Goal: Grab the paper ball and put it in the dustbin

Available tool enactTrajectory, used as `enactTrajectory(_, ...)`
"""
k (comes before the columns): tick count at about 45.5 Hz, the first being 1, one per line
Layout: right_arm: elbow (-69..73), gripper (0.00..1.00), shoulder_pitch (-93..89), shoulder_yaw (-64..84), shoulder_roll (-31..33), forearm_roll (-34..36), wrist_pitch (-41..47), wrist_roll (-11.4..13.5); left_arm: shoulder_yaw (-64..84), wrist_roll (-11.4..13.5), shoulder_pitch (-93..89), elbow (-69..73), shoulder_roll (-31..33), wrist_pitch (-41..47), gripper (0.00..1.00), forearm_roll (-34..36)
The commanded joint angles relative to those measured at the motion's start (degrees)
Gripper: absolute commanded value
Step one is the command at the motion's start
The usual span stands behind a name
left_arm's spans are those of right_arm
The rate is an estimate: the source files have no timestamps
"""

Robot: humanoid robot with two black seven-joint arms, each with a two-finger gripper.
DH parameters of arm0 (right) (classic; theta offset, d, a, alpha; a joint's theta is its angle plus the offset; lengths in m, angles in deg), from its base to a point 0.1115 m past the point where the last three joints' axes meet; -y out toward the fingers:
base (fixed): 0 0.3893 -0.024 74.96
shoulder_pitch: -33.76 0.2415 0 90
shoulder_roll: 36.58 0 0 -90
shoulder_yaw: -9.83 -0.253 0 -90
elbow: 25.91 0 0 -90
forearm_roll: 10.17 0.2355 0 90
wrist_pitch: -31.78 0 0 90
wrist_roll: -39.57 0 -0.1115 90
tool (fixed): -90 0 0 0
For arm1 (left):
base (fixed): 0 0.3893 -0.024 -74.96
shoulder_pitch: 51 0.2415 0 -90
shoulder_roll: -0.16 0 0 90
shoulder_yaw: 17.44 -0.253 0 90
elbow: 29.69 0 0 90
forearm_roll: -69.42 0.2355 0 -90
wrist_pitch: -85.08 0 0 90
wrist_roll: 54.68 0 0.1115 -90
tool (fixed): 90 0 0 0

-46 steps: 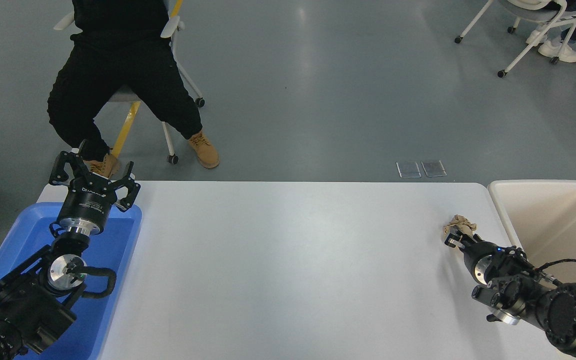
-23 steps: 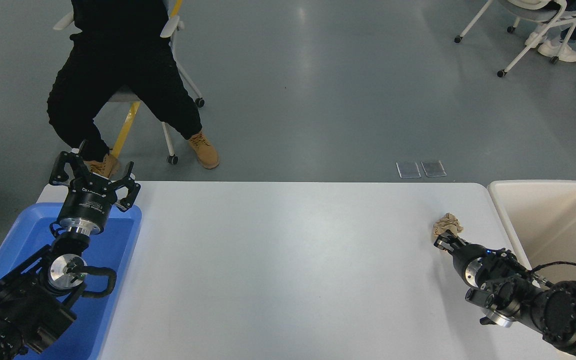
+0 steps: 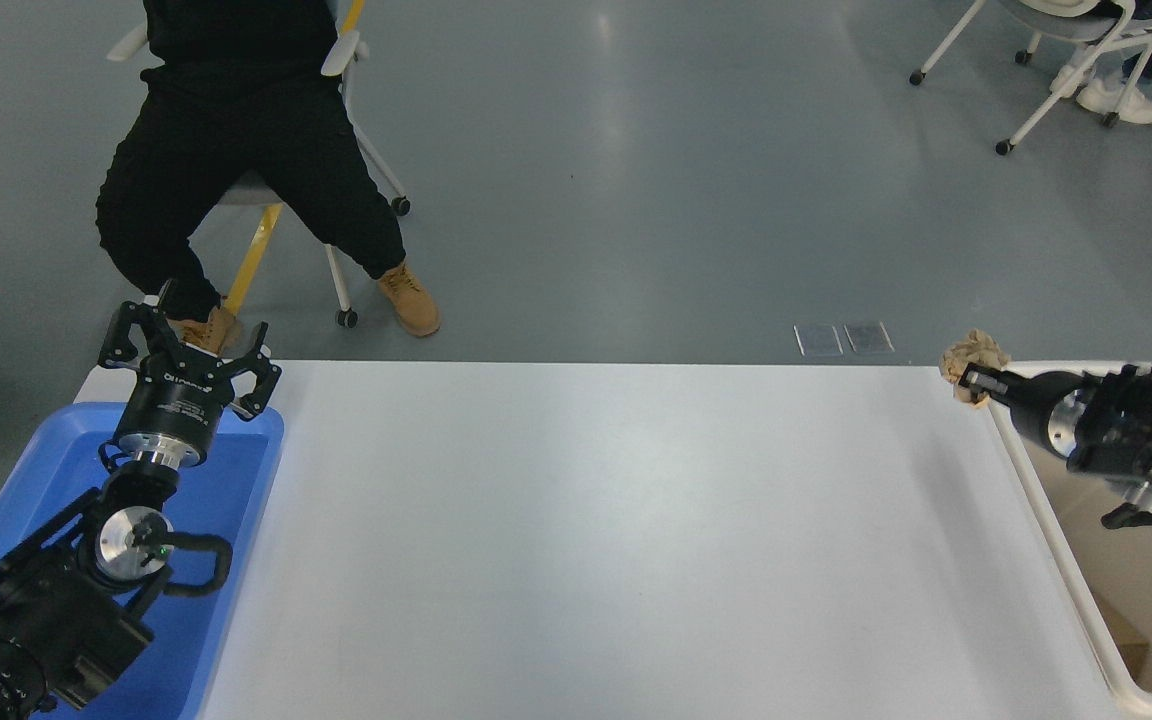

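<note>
Head view: right claw pinches the wrinkly tan paper ball beside the thick-rimmed dustbin.

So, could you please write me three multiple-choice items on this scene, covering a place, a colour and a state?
1. Where is the small tan crumpled paper ball?
A. in the right gripper, by the far left corner of the large cream-white plastic dustbin
B. in the tray
C. mid-table

2. What colour is the flat plastic tray under the parked left gripper?
A. red
B. blue
C. green

3. How is the right gripper?
A. open
B. out of view
C. shut on the ball

A: the ball sits at the gripper's tip. B: the tray is blue. C: the fingers pinch the wad.
</note>
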State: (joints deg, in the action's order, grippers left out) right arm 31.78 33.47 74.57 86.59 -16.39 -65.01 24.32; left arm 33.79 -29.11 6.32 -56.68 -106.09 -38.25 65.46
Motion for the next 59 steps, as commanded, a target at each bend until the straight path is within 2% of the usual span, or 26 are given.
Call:
enactTrajectory(1, 5.42, 0.01, 20.4, 2.24, 6.37, -2.83, 18.71, -0.04, 0.0, 0.0, -0.01, 0.0, 0.0, 0.01, 0.99, 0.1)
enactTrajectory(7, 5.42, 0.01, 26.22, 3.2, 6.99, -4.24, 24.53, -0.04, 0.0, 0.0, -0.01, 0.0, 0.0, 0.01, 0.99, 0.01)
enactTrajectory(14, 5.42, 0.01, 30.0, 3.82, 7.69, -5.03, 27.44, -0.04, 0.0, 0.0, 0.07, 0.0, 0.0, 0.01, 0.99, 0.1)
enactTrajectory(39, 4.37, 0.04, 27.9, 4.53, 9.19, -5.03, 26.65, 0.22, 0.0, 0.0, 0.08, 0.0, 0.0, 0.01, 0.99, 0.1)
enactTrajectory(50, -10.91, 0.05, 11.66, 3.74, 10.86, -3.98, 24.54, 0.31, 0.0, 0.0, 0.08, 0.0, 0.0, 0.01, 0.99, 0.1)
enactTrajectory(55, -20.4, 0.1, 1.9, 2.42, 11.12, -3.63, 24.19, 0.39, 0.0, 0.0, 0.08, 0.0, 0.0, 0.01, 0.99, 0.1)
enactTrajectory(59, -26.64, 0.11, -5.22, 0.4, 10.77, -0.47, 23.75, 0.66, 0.0, 0.0, 0.08, 0.0, 0.0, 0.01, 0.99, 0.01)
